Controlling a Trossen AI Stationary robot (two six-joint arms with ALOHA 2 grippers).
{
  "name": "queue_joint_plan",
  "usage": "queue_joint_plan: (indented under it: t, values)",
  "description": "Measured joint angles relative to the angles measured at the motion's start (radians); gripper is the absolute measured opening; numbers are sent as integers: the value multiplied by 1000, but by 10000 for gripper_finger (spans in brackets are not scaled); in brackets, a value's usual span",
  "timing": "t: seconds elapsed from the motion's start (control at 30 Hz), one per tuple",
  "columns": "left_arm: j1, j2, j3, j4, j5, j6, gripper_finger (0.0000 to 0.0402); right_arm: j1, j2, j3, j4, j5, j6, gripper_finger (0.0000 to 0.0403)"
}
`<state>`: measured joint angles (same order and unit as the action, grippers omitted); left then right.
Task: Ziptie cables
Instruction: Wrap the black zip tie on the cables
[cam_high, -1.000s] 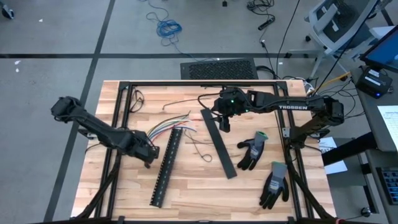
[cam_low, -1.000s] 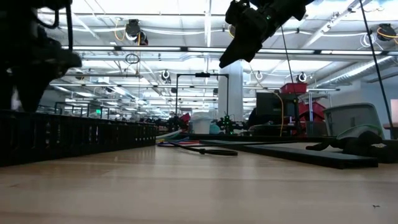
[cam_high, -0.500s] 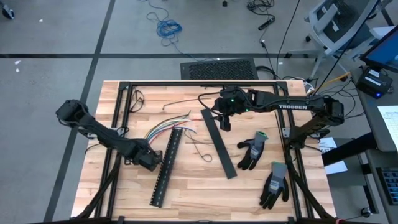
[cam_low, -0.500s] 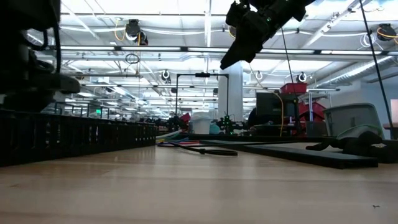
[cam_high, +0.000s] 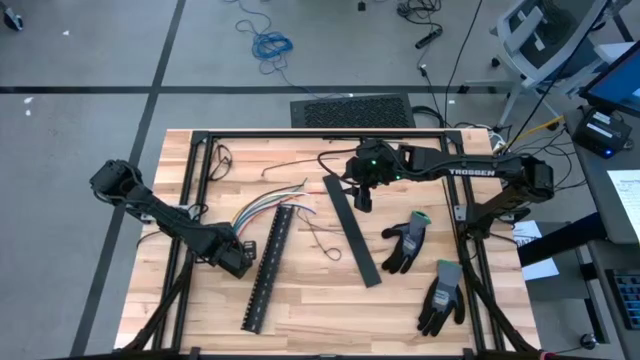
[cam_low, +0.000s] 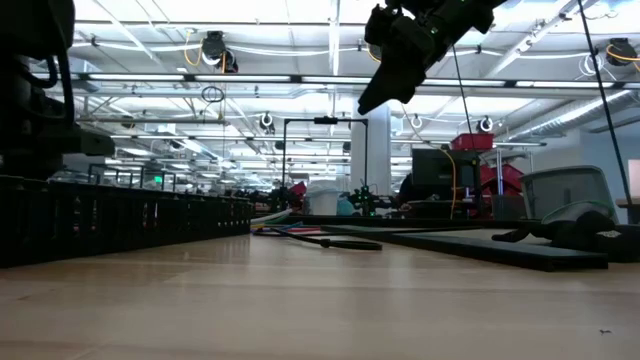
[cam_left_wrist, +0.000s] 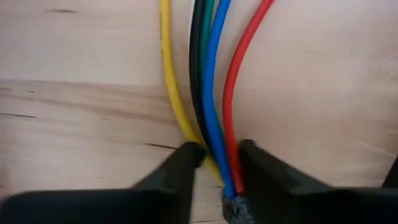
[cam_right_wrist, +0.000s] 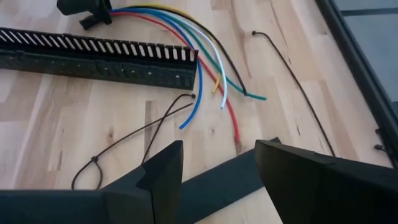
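Observation:
The cables (cam_high: 268, 208) are thin wires in yellow, black, green, blue and red. They lie flat on the wooden table and fan out past the far end of a black slotted strip (cam_high: 264, 268). Their gathered end (cam_left_wrist: 232, 205) lies left of the strip. My left gripper (cam_high: 240, 258) points down over that end, closing on the wires (cam_left_wrist: 214, 134). My right gripper (cam_high: 362, 200) hangs open high above the far end of a flat black strip (cam_high: 354, 232), touching nothing. In the right wrist view the cables' loose ends (cam_right_wrist: 214, 81) show beyond its fingers (cam_right_wrist: 217, 168). My left gripper comes from above, pointing down, with one finger (cam_left_wrist: 185, 163) on each side of the wire bundle close to its gathered end (cam_left_wrist: 219, 163). The fingers lie across the wires. The yellow wire runs under one fingertip and the red one lies against the other. The wires rest on the table.
Two grey-and-black gloves (cam_high: 408, 240) (cam_high: 440, 296) lie at the right. Thin dark strands lie between the two strips (cam_right_wrist: 134, 134) and farther back (cam_right_wrist: 292, 71). A black frame (cam_high: 320, 133) runs round the table. Bare wood lies along the near edge.
My left gripper has sunk toward the table beside the slotted strip, moving slightly toward the near edge, and has rolled a little about its own axis. The cables and strips lie where they were.

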<state>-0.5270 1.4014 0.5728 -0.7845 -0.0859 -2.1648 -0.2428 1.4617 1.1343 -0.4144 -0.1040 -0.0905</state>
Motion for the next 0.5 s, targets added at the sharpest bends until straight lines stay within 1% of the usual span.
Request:
queue_joint_plan:
  t: [0.07, 0.1, 0.17, 0.23, 0.33, 0.4, 0.43, 0.5]
  values:
    - [1, 0, -2, 10, -22, 4, 44, 0, -8, 0, -2, 1, 6, 192]
    - [1, 0, -3, 16, -37, 6, 27, 0, -16, 0, -2, 2, 8, 192]
    - [10, 0, 0, 28, -56, 27, 22, -1, -40, 0, -2, 17, 2, 192]
    - [20, 2, 21, 39, -95, 73, 22, -1, -75, 0, 1, 71, 1, 192]
    - [32, -5, 77, 82, -275, 157, 19, -12, -140, 0, 2, 130, -9, 192]
    - [32, -31, 106, 36, -372, 200, 18, -20, -189, 0, -3, 150, -10, 192]
    - [32, -47, 123, 18, -400, 210, 18, -22, -215, 0, -9, 160, -6, 192]
    - [44, -65, 168, -28, -503, 216, 18, -33, -261, 1, -36, 163, 7, 192]
